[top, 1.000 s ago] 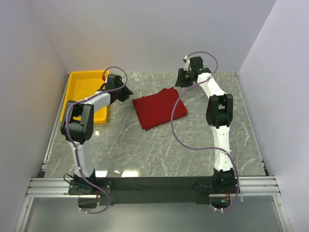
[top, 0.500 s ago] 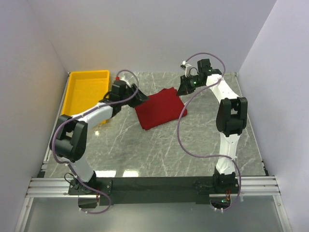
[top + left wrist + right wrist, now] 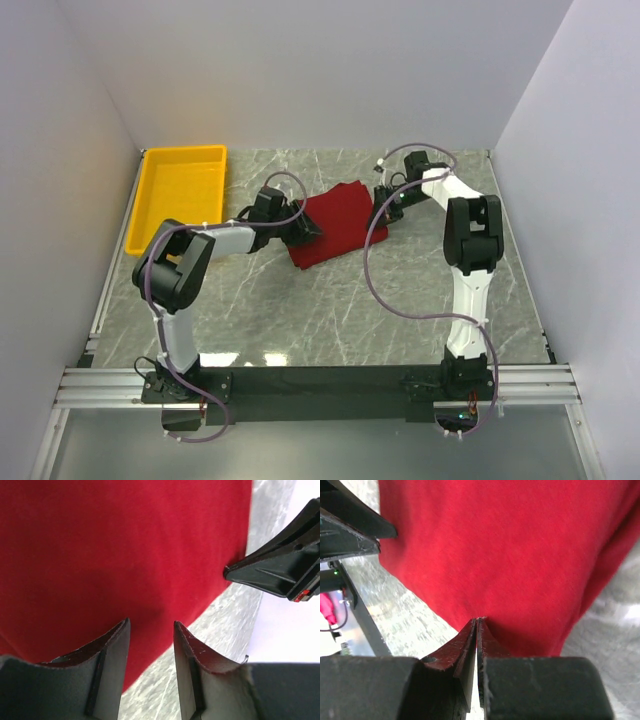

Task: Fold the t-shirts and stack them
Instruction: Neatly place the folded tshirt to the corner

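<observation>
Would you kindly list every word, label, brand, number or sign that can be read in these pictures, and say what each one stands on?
No text can be read in any view.
t-shirt: plain dark red cloth, no print or label showing.
yellow tray: no marking visible.
right gripper: the left wrist view shows a small red patch on its housing, too small to read.

We find the near half of the grey marble tabletop (image 3: pixel 340 310) open for passing. Farther back, the dark red folded cloth t-shirt (image 3: pixel 338 220) is hemmed in by the left end effector (image 3: pixel 307 230) and the right end effector (image 3: pixel 384 209). The yellow plastic tray (image 3: pixel 150 200) fills the far-left corner, and white walls (image 3: pixel 300 70) close three sides.
</observation>
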Controlling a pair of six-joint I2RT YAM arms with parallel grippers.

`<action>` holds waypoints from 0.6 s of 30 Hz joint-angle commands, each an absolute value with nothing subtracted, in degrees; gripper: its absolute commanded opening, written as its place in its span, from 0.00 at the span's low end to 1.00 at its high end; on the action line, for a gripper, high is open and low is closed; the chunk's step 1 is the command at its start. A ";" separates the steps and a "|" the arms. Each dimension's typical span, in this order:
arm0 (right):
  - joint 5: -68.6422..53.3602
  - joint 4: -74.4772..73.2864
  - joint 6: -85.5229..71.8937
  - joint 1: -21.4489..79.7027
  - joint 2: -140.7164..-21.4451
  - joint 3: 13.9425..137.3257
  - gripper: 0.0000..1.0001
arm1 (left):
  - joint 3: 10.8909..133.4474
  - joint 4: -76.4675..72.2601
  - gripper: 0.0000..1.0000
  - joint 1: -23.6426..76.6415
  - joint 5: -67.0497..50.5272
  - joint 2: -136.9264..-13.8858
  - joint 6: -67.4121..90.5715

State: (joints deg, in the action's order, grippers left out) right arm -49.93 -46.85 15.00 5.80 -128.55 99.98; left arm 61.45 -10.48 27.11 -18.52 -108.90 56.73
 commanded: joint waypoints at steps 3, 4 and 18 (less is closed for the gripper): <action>-47.20 -46.85 12.66 3.96 -128.85 96.60 0.09 | 59.16 -14.06 0.45 27.16 -20.39 -108.81 57.04; -46.85 -46.67 11.96 3.69 -128.93 95.81 0.09 | 58.37 -14.24 0.45 27.16 -20.13 -108.55 57.13; -45.79 -47.80 9.75 2.73 -129.91 96.59 0.09 | 57.21 -11.51 0.47 27.07 -17.14 -106.79 54.06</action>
